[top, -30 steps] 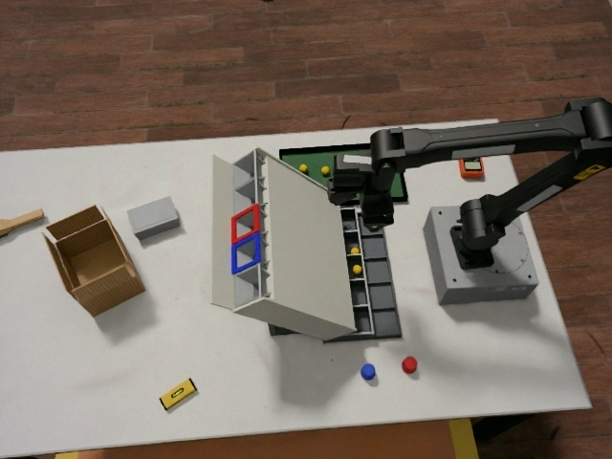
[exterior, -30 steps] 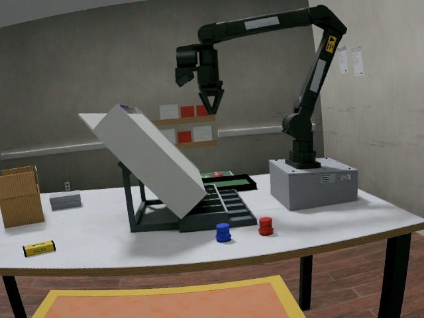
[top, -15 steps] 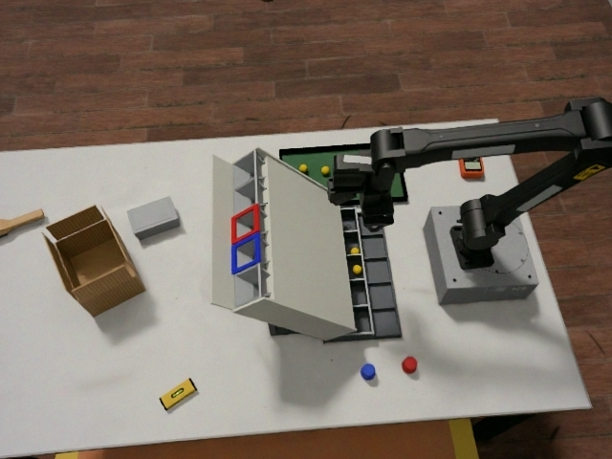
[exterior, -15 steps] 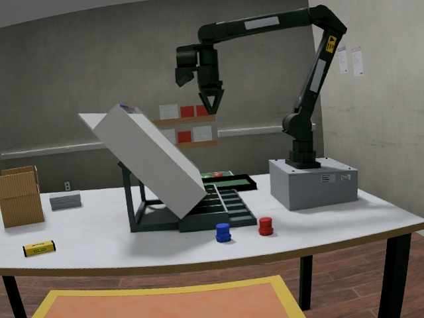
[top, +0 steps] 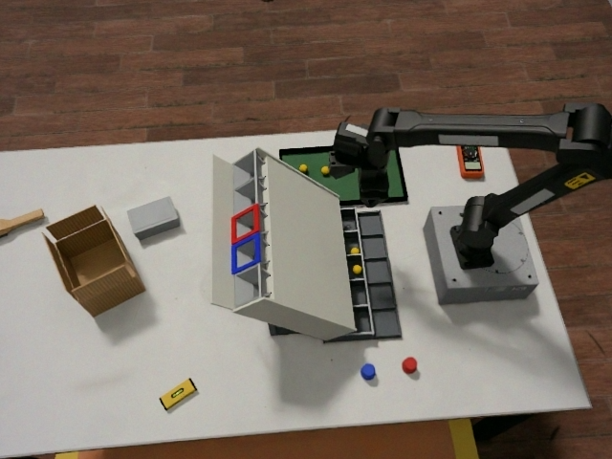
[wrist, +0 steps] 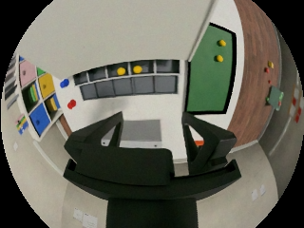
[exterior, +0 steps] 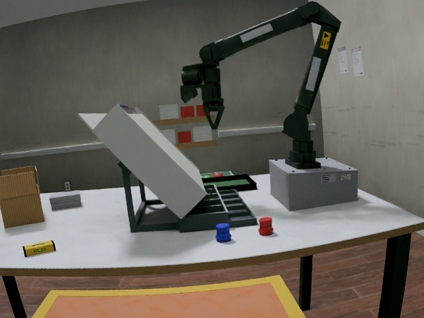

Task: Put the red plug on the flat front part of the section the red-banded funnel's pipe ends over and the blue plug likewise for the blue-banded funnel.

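Note:
My gripper point(top: 370, 200) point(exterior: 214, 126) point(wrist: 152, 115) is open and empty. It hangs high above the near edge of the green marble tray point(top: 348, 185) point(exterior: 236, 183) point(wrist: 205, 85), by the far end of the row of dark sections point(top: 374, 249) point(exterior: 236, 205). Two yellow marbles point(top: 302, 167) point(top: 324, 169) point(wrist: 222, 44) lie in the green tray. Two more marbles point(top: 354, 250) point(top: 356, 269) point(wrist: 121, 71) point(wrist: 137, 68) lie in two neighbouring middle sections. The red plug point(top: 409, 364) point(exterior: 265, 226) point(wrist: 71, 104) and the blue plug point(top: 367, 371) point(exterior: 222, 232) point(wrist: 65, 83) stand on the table in front of the sections. The red-banded funnel point(top: 233, 229) and the blue-banded funnel point(top: 233, 259) sit side by side at the top of the slanted white cover point(top: 306, 247) point(exterior: 154, 160).
An open cardboard box point(top: 94, 259) and a grey block point(top: 153, 216) stand at the left. A yellow level point(top: 178, 393) lies near the front edge. An orange device point(top: 469, 162) lies at the back right. The arm's grey base point(top: 479, 256) stands right of the sections.

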`<action>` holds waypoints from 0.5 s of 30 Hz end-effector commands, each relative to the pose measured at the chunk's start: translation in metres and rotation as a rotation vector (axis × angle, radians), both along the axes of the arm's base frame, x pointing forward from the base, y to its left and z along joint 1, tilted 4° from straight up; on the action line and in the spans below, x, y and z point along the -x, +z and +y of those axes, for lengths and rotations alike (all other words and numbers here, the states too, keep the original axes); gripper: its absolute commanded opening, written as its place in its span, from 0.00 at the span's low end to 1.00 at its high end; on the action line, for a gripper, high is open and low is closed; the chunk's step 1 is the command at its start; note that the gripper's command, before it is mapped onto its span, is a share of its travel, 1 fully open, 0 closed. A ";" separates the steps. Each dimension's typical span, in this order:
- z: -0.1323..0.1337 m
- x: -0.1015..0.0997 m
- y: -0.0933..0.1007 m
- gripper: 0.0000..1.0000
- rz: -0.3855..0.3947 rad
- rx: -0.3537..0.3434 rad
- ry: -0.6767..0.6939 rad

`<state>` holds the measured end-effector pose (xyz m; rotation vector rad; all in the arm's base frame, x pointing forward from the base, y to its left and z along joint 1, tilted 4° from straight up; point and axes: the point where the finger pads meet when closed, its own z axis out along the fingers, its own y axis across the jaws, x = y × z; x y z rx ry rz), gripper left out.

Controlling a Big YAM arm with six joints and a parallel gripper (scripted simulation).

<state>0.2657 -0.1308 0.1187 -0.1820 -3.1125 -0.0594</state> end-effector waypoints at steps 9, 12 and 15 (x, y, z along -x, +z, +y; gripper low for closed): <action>-0.045 0.006 -0.036 0.80 0.011 -0.005 0.059; -0.053 0.008 -0.041 0.80 0.016 -0.004 0.054; -0.061 0.009 -0.046 0.80 0.020 -0.003 0.049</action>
